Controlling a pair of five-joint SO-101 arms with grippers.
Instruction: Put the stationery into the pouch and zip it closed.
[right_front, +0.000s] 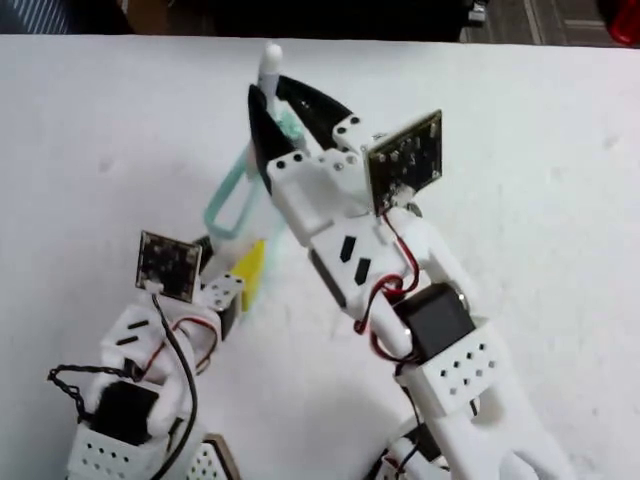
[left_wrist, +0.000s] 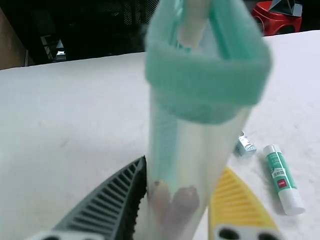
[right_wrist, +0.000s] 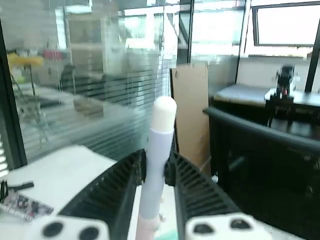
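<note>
A translucent pouch (left_wrist: 200, 145) with teal trim and a teal loop stands upright, pinched at its lower end by my left gripper (left_wrist: 182, 172), one black finger and one yellow. In the high view the pouch (right_front: 235, 195) runs from the left gripper (right_front: 240, 275) up toward the right gripper (right_front: 285, 110). The right gripper (right_wrist: 155, 160) is shut on a lavender pen (right_wrist: 157, 145) with a white cap. The pen (right_front: 270, 62) stands on end at the pouch's upper mouth. Dim shapes show through the pouch's lower part.
On the white table (left_wrist: 65, 125) beyond the pouch lie a green-and-white glue stick (left_wrist: 281, 179) and a small teal-and-silver item (left_wrist: 245, 146). The table's far edge (right_front: 150, 36) runs just behind the pen. The right arm's body (right_front: 420, 300) crosses the middle of the table.
</note>
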